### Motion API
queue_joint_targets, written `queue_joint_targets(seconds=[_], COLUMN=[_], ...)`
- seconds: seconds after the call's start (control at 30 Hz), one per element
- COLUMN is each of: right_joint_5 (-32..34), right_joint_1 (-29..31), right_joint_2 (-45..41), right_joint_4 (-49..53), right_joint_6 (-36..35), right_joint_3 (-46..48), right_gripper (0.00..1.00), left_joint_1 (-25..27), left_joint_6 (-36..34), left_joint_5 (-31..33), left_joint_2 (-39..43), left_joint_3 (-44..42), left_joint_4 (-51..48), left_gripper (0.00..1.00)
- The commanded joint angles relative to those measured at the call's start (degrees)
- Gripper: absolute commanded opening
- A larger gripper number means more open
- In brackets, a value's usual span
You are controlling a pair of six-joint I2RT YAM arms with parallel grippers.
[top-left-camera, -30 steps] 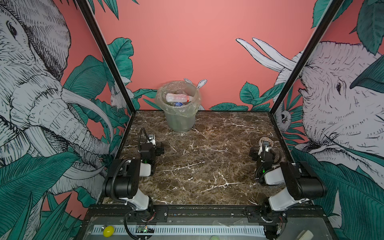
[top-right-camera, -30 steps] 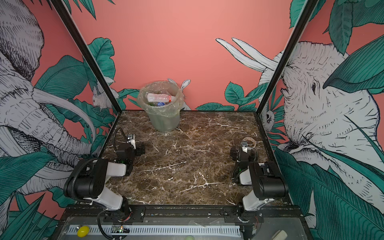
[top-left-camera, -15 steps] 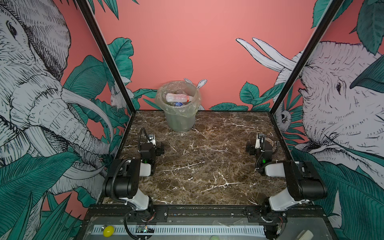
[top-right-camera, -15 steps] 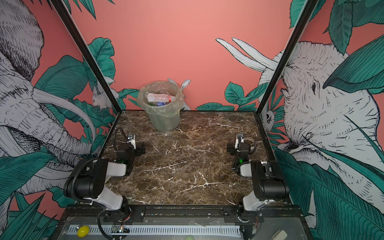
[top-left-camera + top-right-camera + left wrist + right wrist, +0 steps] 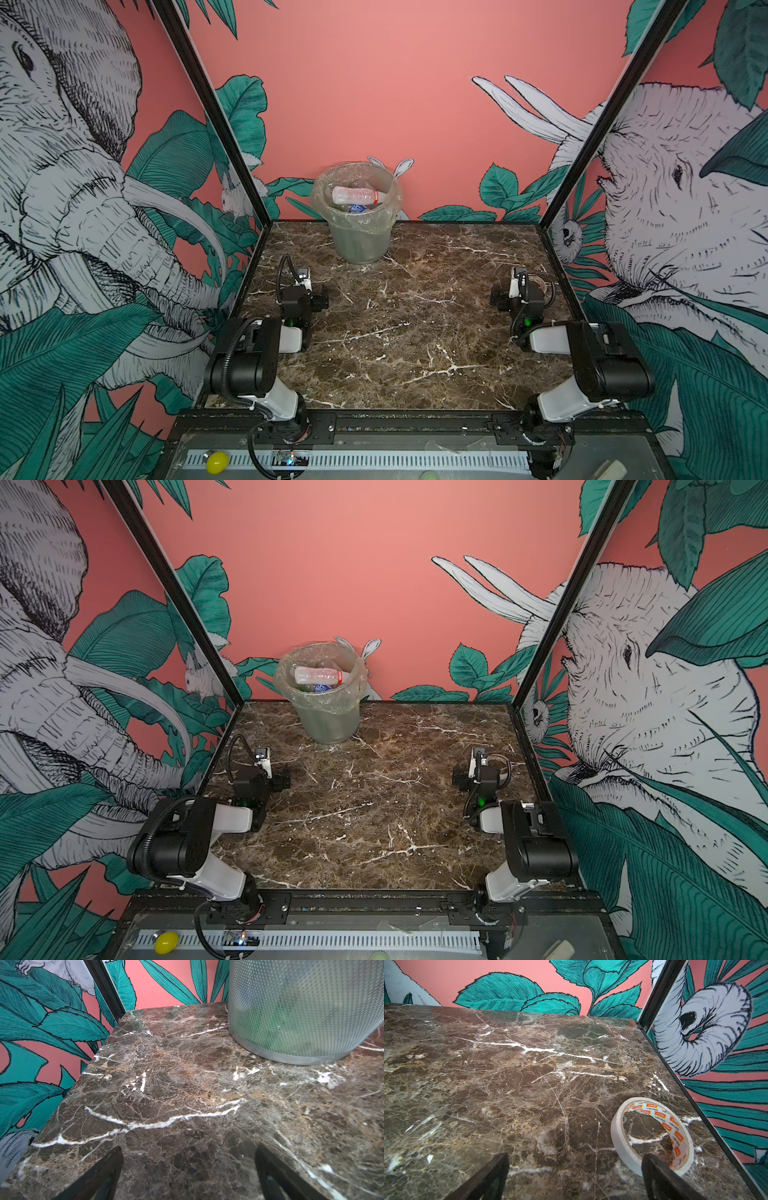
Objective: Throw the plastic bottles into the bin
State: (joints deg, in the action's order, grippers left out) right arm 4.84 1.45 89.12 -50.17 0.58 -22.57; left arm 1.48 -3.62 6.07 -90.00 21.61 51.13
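Nearest, both arms sit folded at the front of the bench [image 5: 187,1084]. The left gripper [image 5: 189,1148] stands wide, with only bare marble between its jaws. The right gripper [image 5: 576,1155] is just as wide and empty; in the right wrist view one finger overlaps the roll of tape [image 5: 617,1136], though whether they touch cannot be told. No bottle shows on the bench. The plastic bottles [image 5: 357,195] lie in the bin [image 5: 359,245] at the far edge, by the back wall. The task looks finished, so the job is to park cleanly and keep the right gripper off the tape, which is no bottle. Since a second ago the right wrist has shifted slightly inward and farther back; the left arm and bin are unchanged
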Motion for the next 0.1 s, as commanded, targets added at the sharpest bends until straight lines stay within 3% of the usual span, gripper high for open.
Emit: queue_joint_targets(seconds=[0.0,0.07], right_joint_5=[-0.8,-0.7], right_joint_1=[-0.1,-0.1], right_joint_2=[-0.4,-0.5], right_joint_4=[-1.1,-1.4], right_joint_6=[-0.8,-0.7], right_joint_3=[-0.2,-0.1], right_gripper=[0.99,0.99], left_joint_1=[0.1,0.1], left_joint_6=[-0.6,-0.6], left_joint_5=[-0.5,-0.5], left_joint_2=[1.1,1.1], left_joint_3=[0.7,0.6], left_joint_4=[0.9,1.0], left_gripper=[0.99,1.00])
